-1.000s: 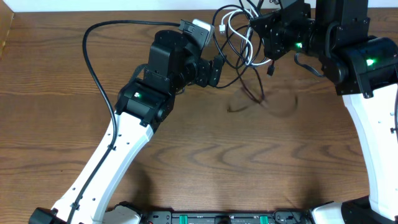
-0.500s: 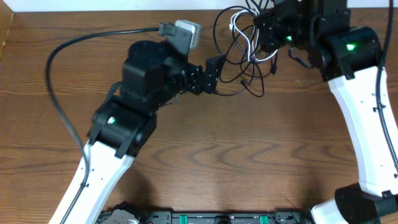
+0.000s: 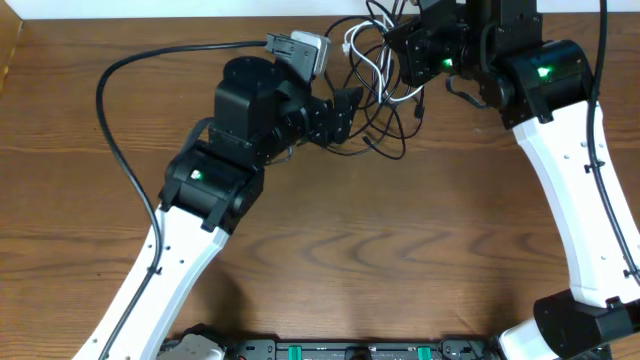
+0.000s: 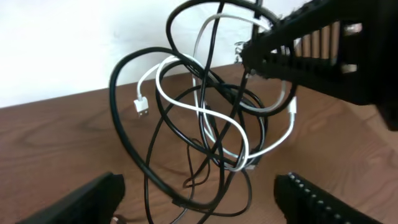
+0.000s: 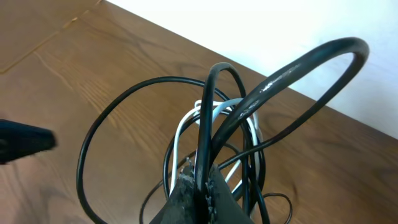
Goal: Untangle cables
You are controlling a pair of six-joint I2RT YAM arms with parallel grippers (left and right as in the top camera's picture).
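Two grippers: my left gripper (image 4: pixel 199 183) stands wide open and holds nothing; my right gripper (image 5: pixel 200 186) is pinched tight on the cables (image 3: pixel 385 75).
Cables, place: a knot of black loops and one white cable (image 4: pixel 205 118), hanging from my right gripper over the far edge of the table (image 3: pixel 420 250). I cannot tell whether the lowest loops rest on the wood.
Direction from left gripper: straight ahead, just to its right in the scene; no finger touches a loop.
Long axis: the bundle hangs roughly upright below the pinch.
Nearer arm: the right already has the knot; the left is the free one, just beside it.
Loose end: a white plug (image 4: pixel 142 107) juts from the knot's left side.
Coming move, my judgement: close the left on one low loop and draw it leftward.
Containers: none in view.
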